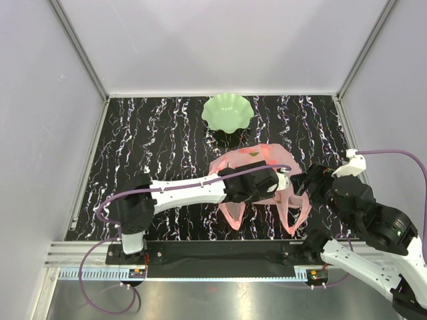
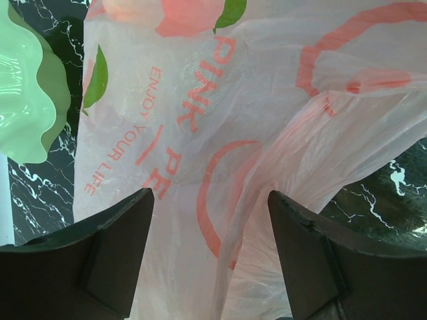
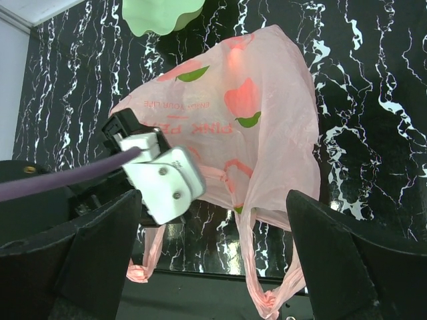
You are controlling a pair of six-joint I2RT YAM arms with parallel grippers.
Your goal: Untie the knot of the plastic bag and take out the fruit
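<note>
The pink plastic bag lies crumpled in the middle of the black marbled table. Its two handle loops trail apart toward the near edge. My left gripper hovers over the bag's middle. It is open, with bag film and a fold below and between the fingers. My right gripper is open and empty, just right of the bag, facing the left gripper's white wrist housing. The bag fills the left wrist view. The fruit is hidden inside the bag.
A light green scalloped dish stands beyond the bag at the back centre; it also shows in the left wrist view and the right wrist view. White walls enclose the table. A metal rail runs along the near edge.
</note>
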